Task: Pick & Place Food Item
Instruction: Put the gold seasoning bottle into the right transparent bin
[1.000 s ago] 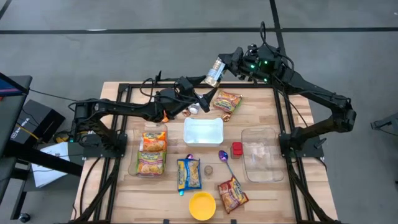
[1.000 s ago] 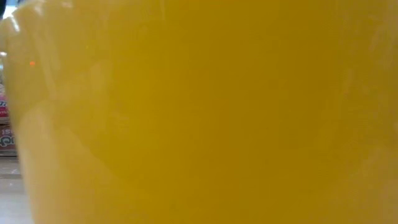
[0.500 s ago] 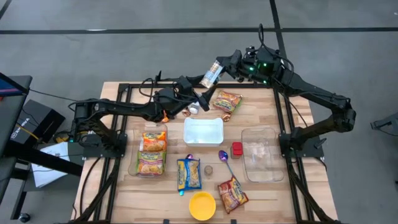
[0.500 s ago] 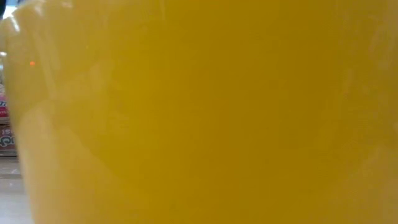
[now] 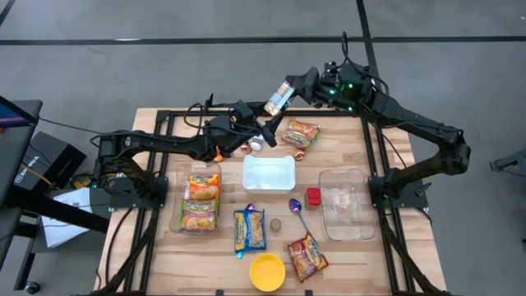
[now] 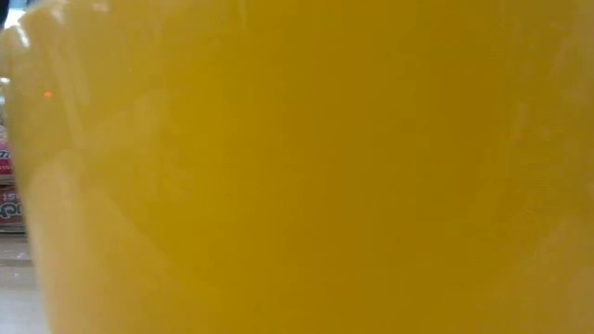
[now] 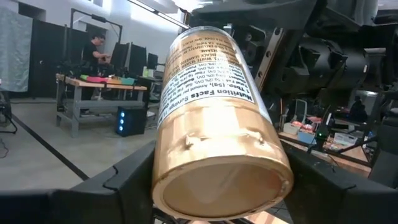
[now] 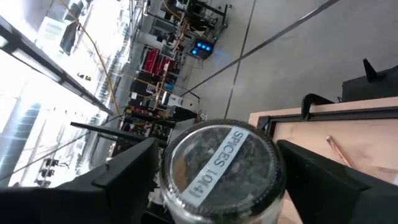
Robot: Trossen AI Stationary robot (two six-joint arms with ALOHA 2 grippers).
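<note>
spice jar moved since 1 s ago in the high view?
Yes. The spice jar, between the right hand and left hand, has shifted slightly toward the left hand.

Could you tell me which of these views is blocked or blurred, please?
Low view: the yellow bowl fills almost the whole picture, out of focus. Left wrist view: the spice jar looms large, sharp, hiding much behind. High view: evenly lit, unobstructed.

Spice jar (image 7: 214,118): side label reads "Nutrition Facts", with smaller lines beneath too small to make out. Jar lid (image 8: 219,163): white sticker reads "SPICES 10(4)". Packet prints on the desk unreadable.
</note>
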